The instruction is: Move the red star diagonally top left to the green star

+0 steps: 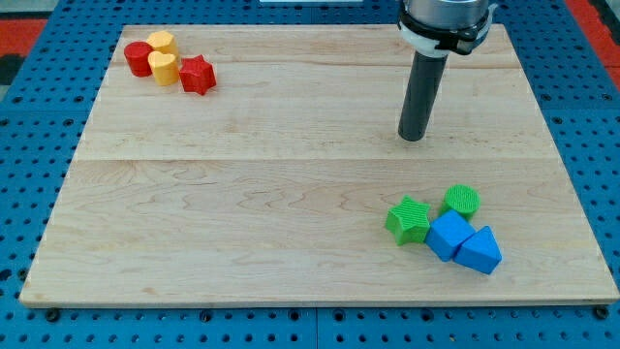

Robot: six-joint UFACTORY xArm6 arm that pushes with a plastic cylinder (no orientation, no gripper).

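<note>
Red star (198,74) is seen at the view's top left — untouched; my tip (414,137) is placed well apart, above the green star (408,219).

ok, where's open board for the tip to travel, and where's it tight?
Open: the wide middle band between the red star and green star, plus the view's bottom left. My tip stands in bare wood above the green star. Crowded: the red-yellow cluster at top left, the green-blue cluster at bottom right.

The arm (441,19) above the rod is cut off by the view's top.
</note>
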